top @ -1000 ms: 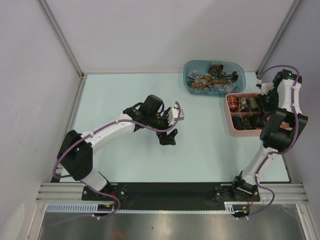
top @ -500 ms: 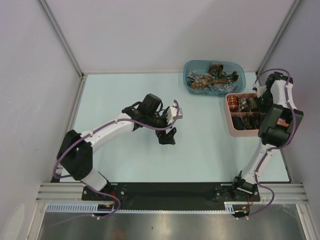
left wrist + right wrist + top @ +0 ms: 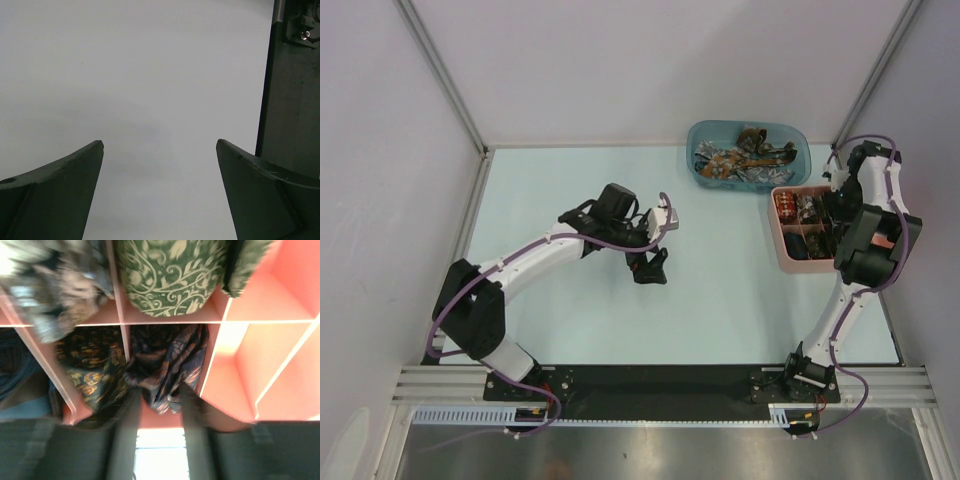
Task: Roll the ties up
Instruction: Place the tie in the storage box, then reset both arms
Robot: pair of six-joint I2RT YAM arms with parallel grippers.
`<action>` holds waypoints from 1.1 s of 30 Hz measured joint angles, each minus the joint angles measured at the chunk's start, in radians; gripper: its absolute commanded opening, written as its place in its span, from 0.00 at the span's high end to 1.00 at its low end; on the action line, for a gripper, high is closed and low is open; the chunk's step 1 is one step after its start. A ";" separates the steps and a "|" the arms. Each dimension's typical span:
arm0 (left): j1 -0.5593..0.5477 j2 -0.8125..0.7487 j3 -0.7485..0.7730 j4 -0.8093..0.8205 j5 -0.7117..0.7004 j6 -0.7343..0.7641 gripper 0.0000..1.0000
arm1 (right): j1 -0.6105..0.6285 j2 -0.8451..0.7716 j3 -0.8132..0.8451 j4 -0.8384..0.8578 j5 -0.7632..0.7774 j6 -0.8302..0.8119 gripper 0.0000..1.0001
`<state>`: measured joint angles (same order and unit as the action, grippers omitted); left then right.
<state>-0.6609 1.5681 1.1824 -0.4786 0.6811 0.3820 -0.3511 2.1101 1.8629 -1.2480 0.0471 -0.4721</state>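
Observation:
My right gripper (image 3: 828, 212) hangs over the pink compartment tray (image 3: 782, 250). In the right wrist view its blurred fingers (image 3: 127, 415) stand close on either side of the lower end of a rolled dark navy tie with an orange pattern (image 3: 167, 360), which sits in a tray compartment; the gripper (image 3: 159, 390) is opening. Other rolled ties fill nearby compartments: green paisley (image 3: 167, 275), dark with gold (image 3: 90, 360), grey (image 3: 55, 285). Several loose ties (image 3: 740, 158) lie in the blue tub. My left gripper (image 3: 650, 268) is open and empty over the table (image 3: 160, 145).
The blue tub (image 3: 800, 135) stands at the back right, just behind the pink tray. The tray's right-hand compartments (image 3: 295, 290) hold nothing. Grey walls enclose the pale table (image 3: 550, 190) on three sides.
My left gripper has drawn back a little to the left, still open. My right arm has come down a little over the tray.

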 measured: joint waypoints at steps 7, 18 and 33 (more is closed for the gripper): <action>0.075 -0.031 0.002 -0.004 0.004 -0.040 0.00 | 0.001 -0.022 0.195 -0.055 -0.119 0.002 0.29; 0.359 -0.118 0.086 -0.024 0.033 -0.178 0.01 | 0.092 -0.327 0.245 -0.018 -0.418 0.057 0.00; 0.623 -0.354 -0.136 -0.196 -0.061 -0.180 0.01 | 0.533 -0.537 -0.701 0.532 -0.569 0.375 0.00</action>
<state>-0.0380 1.2144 1.0462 -0.6746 0.6197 0.2016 0.1822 1.5726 1.1622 -0.7162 -0.5220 -0.0971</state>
